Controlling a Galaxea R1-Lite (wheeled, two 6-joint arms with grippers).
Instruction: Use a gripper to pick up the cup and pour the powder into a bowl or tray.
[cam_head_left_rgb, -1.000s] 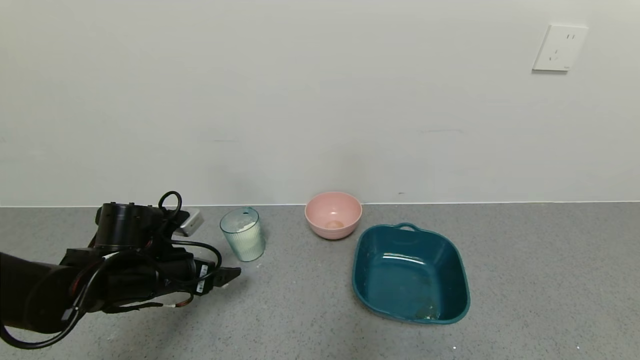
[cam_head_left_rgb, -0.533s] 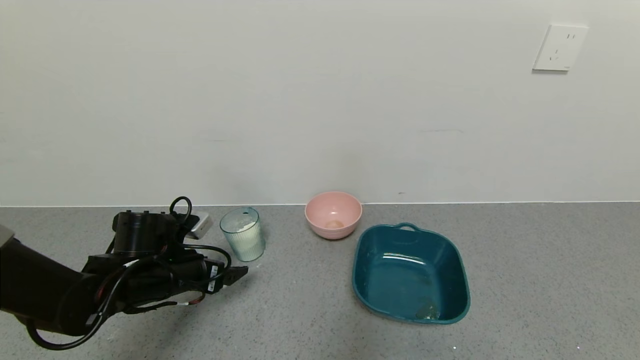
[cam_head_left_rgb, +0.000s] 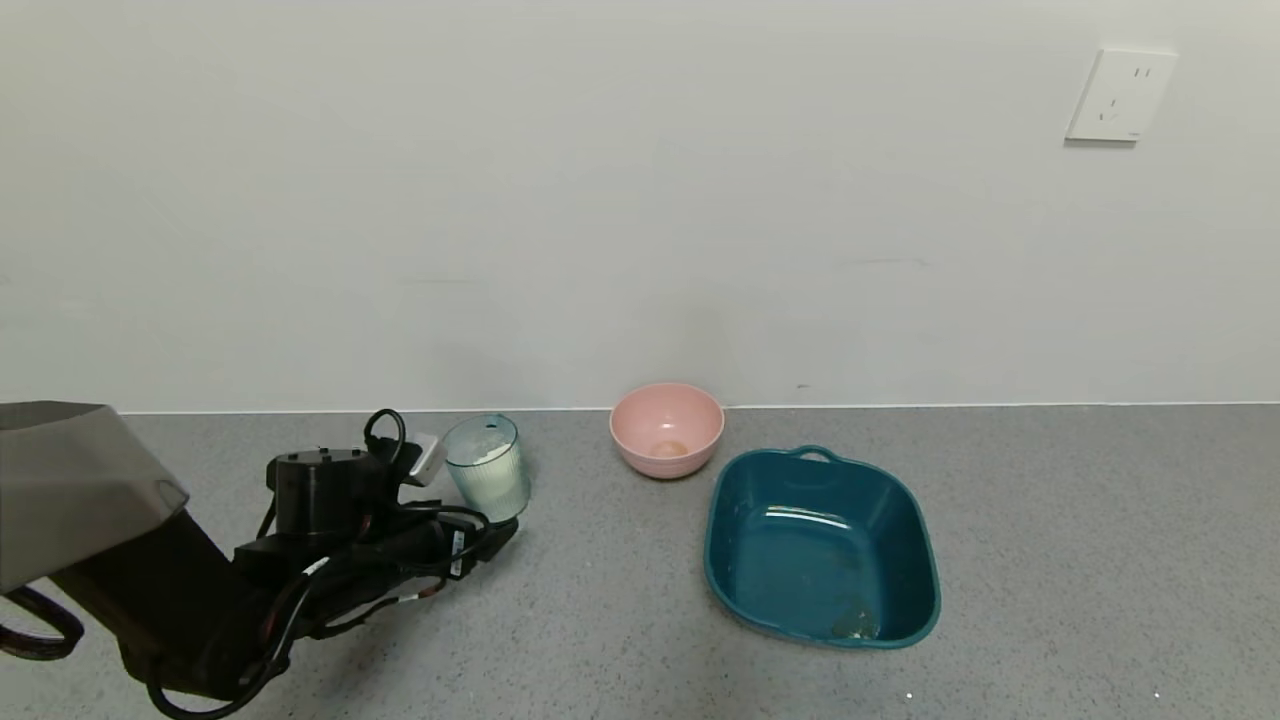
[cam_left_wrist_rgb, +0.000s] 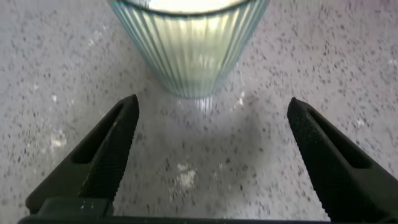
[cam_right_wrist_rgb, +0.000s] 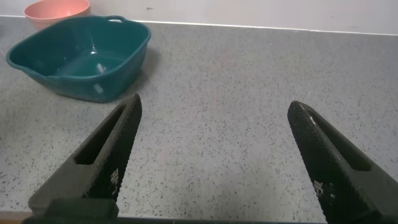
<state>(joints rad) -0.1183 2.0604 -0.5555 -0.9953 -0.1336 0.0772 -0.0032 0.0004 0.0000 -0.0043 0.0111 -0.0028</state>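
Speckled grey countertop (cam_head_left_rgb: 1050, 560) carries the ribbed cup (cam_head_left_rgb: 486, 467) of white powder (cam_head_left_rgb: 490, 452), well left of the teal basin (cam_head_left_rgb: 822, 545). Left gripper (cam_left_wrist_rgb: 211, 155) sits low, fingers spread wide just short of the cup, apparently lined up to straddle it; right gripper (cam_right_wrist_rgb: 214, 162) idles, also spread.

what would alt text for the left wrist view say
The left gripper is open on either side of the base of a ribbed clear cup holding white powder, its fingers not yet touching it. The cup stands on a speckled grey counter with a few white specks near it.
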